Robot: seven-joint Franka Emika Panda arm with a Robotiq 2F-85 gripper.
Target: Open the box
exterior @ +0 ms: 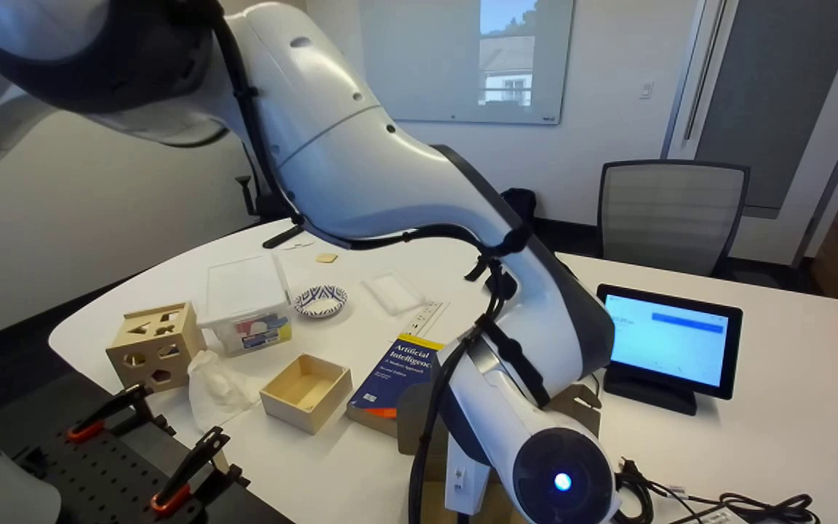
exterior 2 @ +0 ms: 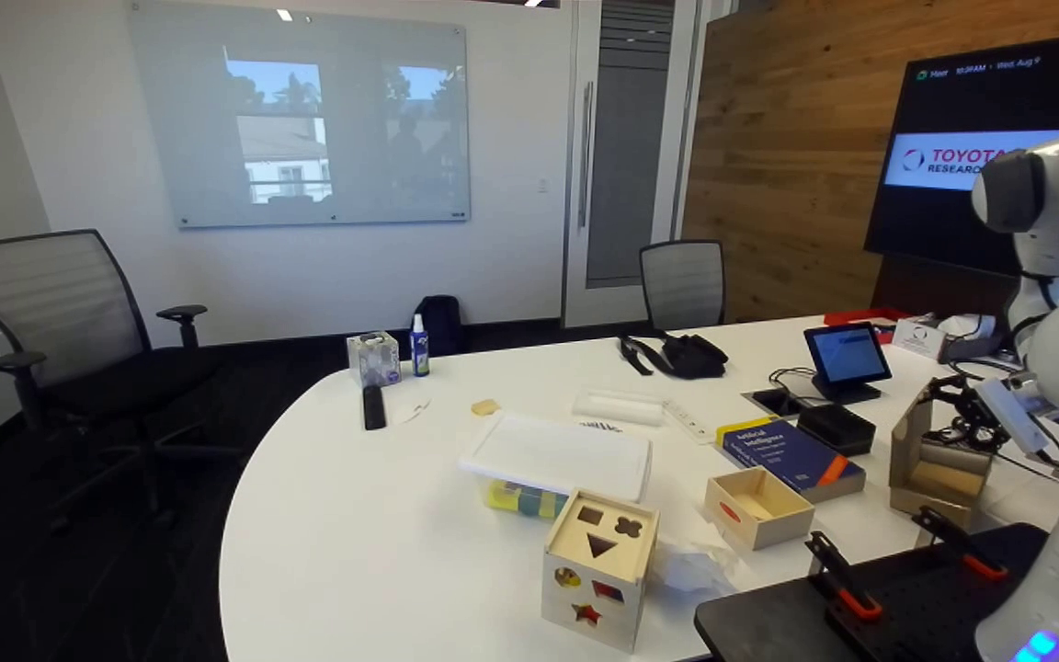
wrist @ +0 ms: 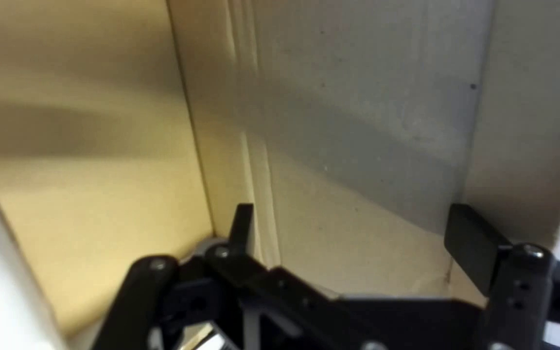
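– Where's the box (exterior 2: 952, 480), then?

– On the table (exterior 2: 382, 542), just beside the blue book (exterior 2: 791, 460). In an exterior view its lid (exterior 2: 911, 437) stands roughly upright on the book's side, and some of the inside shows.

– So the opening's done?

– Nearly, I'd judge. The step in hand looks like pushing the lid back from within. Nothing is clenched: the gripper (wrist: 352, 214) has its jaws spread wide, with 2 fingers (wrist: 474, 243) poised before the lid's inner face.

– And the next move?

– If the lid must lean farther, a gentle outward shove; if not, a slow lift clear. In the wrist view, 1 finger sits right by the fold (wrist: 476, 112) of the end flap (wrist: 518, 121), and I can't tell whether it touches. A snag there might pull the lid down.

– I'd never have spotted that fold from over here.

– No, only the wrist view gives it clearly, along with a double crease (wrist: 261, 194) I take for the hinge. In an exterior view the arm (exterior: 390, 175) covers most of the box, so brown cardboard merely peeps out around it, and I can't make out the fingers there at all.
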